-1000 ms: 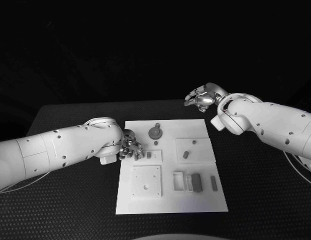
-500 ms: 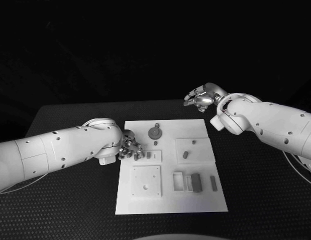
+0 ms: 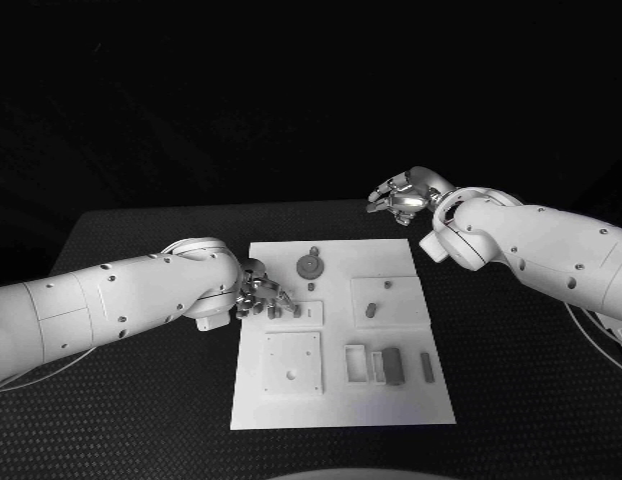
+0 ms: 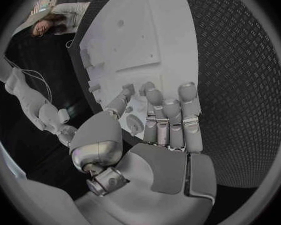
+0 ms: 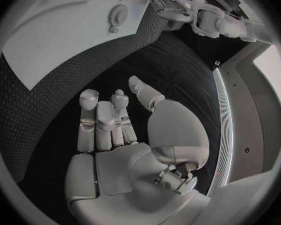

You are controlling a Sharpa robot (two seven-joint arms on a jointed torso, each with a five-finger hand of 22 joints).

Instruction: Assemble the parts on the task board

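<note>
The white task board (image 3: 343,400) lies in the middle of the table. A round gear part (image 3: 310,266) sits near its far edge, and small upright parts (image 3: 298,311) stand by its left edge. My left hand (image 3: 261,297) hovers low at that left edge, right beside those parts. In the left wrist view its fingers (image 4: 168,120) stretch out over the board (image 4: 140,30), thumb apart, with nothing in them. My right hand (image 3: 405,192) hangs raised beyond the board's far right corner. Its fingers (image 5: 103,120) are extended and hold nothing.
On the board are a square plate (image 3: 294,362) near the front left, a raised square with a small part (image 3: 373,309) at the right, and several bars (image 3: 386,366) at the front right. Black table (image 3: 138,400) surrounds the board.
My left arm has stayed at the board's left edge. The right arm and the parts have not moved.
</note>
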